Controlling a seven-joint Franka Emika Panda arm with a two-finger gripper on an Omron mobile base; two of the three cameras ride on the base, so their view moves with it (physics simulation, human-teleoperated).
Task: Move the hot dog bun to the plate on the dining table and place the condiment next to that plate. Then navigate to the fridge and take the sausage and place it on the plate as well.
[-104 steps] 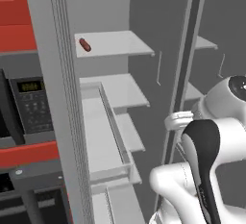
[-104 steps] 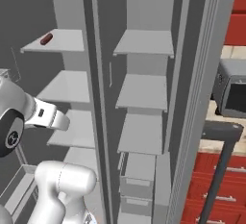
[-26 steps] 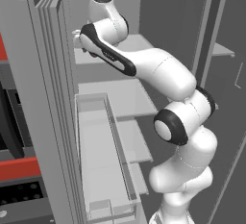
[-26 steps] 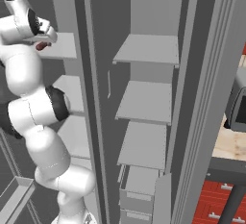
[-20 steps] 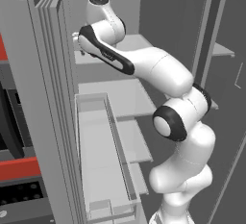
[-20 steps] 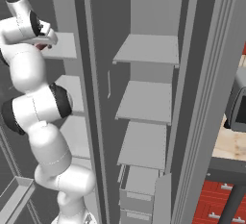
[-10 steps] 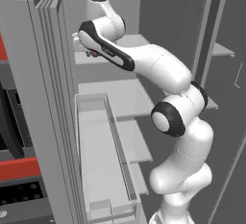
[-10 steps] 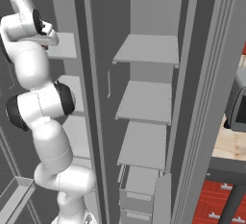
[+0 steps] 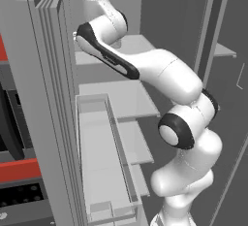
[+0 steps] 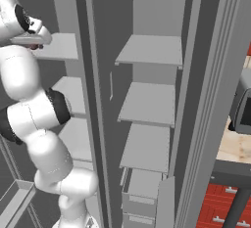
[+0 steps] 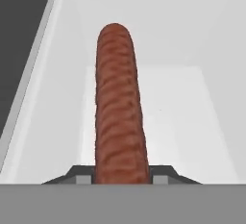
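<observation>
The gripper [image 11: 120,177] is clamped on the sausage [image 11: 118,107], its two dark fingertips [image 11: 79,176] pressing the near end from 9 and 3 o'clock while the sausage runs toward 12 o'clock over a pale shelf [image 11: 192,107]. The arm [image 9: 160,77] reaches up to the top shelf [image 9: 128,45] of the open fridge [image 10: 147,100]. A door bin [image 9: 104,157] juts out at 7 o'clock of the arm, and lower shelves [image 9: 121,99] lie beneath it. From the right, a divider post [image 10: 86,85] stands between the arm and the other shelves [image 10: 149,104]
</observation>
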